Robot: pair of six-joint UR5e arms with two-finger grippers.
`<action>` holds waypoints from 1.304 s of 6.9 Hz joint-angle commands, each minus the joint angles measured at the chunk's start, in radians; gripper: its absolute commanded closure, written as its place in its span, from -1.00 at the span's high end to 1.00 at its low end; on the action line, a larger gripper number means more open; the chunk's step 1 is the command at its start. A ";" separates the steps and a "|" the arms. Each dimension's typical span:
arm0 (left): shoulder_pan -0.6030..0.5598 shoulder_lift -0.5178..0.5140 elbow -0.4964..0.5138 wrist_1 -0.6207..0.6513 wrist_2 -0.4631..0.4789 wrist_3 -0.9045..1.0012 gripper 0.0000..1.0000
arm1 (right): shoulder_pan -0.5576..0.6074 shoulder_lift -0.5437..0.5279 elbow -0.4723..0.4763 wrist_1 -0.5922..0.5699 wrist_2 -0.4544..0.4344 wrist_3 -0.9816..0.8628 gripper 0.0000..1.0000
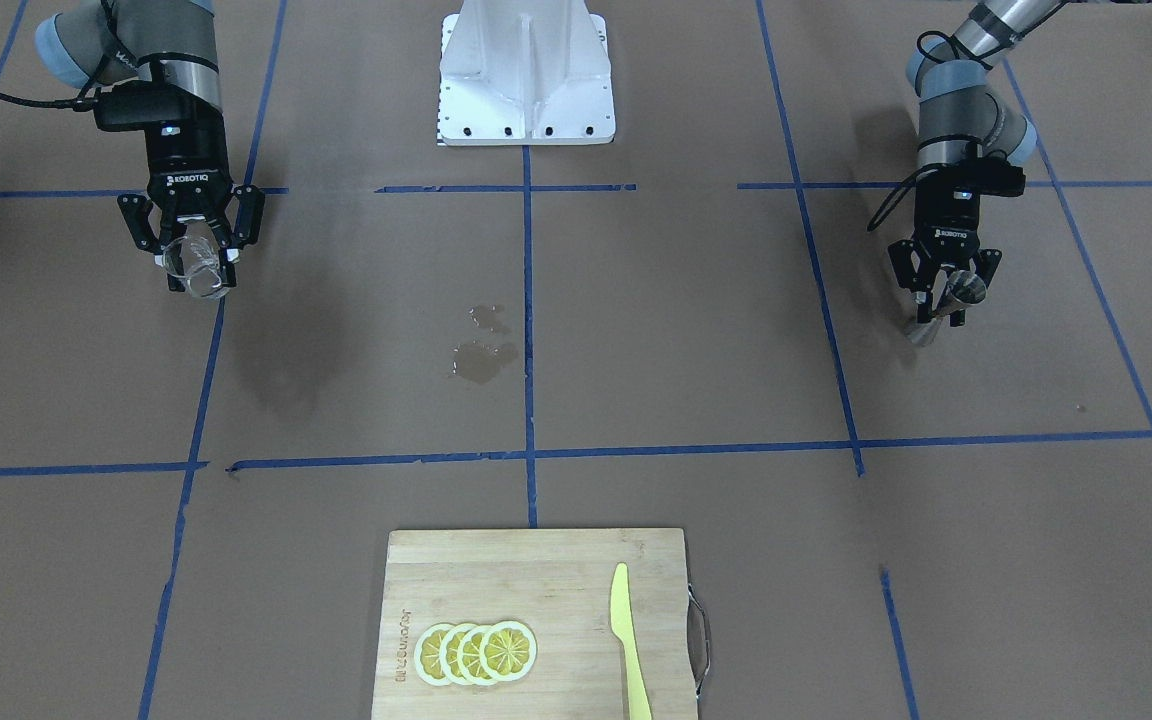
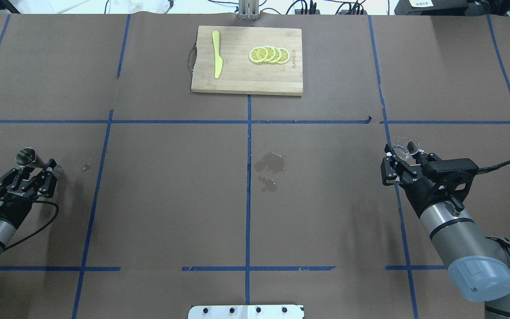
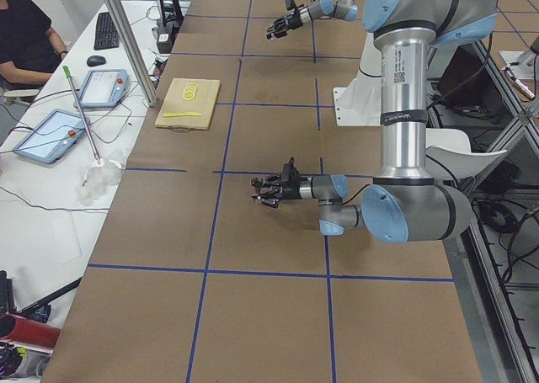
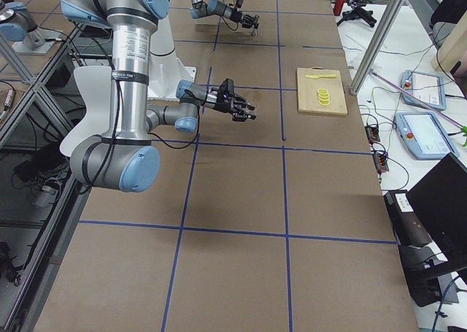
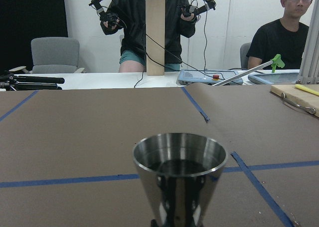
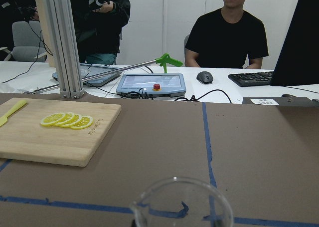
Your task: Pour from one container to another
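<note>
Surface [image 2: 171,199]: brown paper covering, marked into squares by blue tape lines.
Cutting board [image 2: 237,82]: pale wood with a metal handle, lying centred at the edge farthest from the robot.
Left hand [image 1: 944,300]: low at the robot's left side of the surface, fingers opening around the jigger's middle.
Right hand [image 1: 202,278]: raised at the robot's right side, fingers pressed against the walls of the glass cup [image 2: 403,148].
Knife [image 2: 216,55]: yellow-green, flat on the board near the handle end.
Lemon slices [image 2: 269,54]: four, overlapping in a row on the board, apart from the knife.
Wet patches [image 2: 272,164]: two dark stains near the surface's centre, just beside the middle tape line and well apart from both hands.
Jigger: grey steel, hourglass-shaped, standing on the surface between the left hand's fingers with its mouth up. The interior is dark and the contents cannot be told.
Glass cup: clear, with a pouring lip, held in the right hand. Its rim is level in the right wrist view.
</note>
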 commanded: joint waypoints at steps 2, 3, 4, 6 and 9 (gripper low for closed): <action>-0.001 0.002 -0.012 -0.005 -0.026 0.001 1.00 | 0.000 0.000 0.000 0.000 0.001 0.000 -1.00; 0.001 0.008 -0.017 -0.006 -0.024 0.000 1.00 | 0.000 0.000 0.000 0.000 -0.001 0.000 -1.00; 0.001 0.017 -0.016 -0.015 -0.023 -0.005 1.00 | 0.000 0.000 0.000 0.000 -0.001 0.000 -1.00; 0.025 0.037 -0.019 -0.028 -0.020 -0.009 1.00 | -0.002 0.000 0.002 0.000 -0.001 0.000 -1.00; 0.085 0.115 -0.037 -0.096 -0.004 -0.009 1.00 | 0.000 0.000 0.009 0.000 -0.001 0.000 -1.00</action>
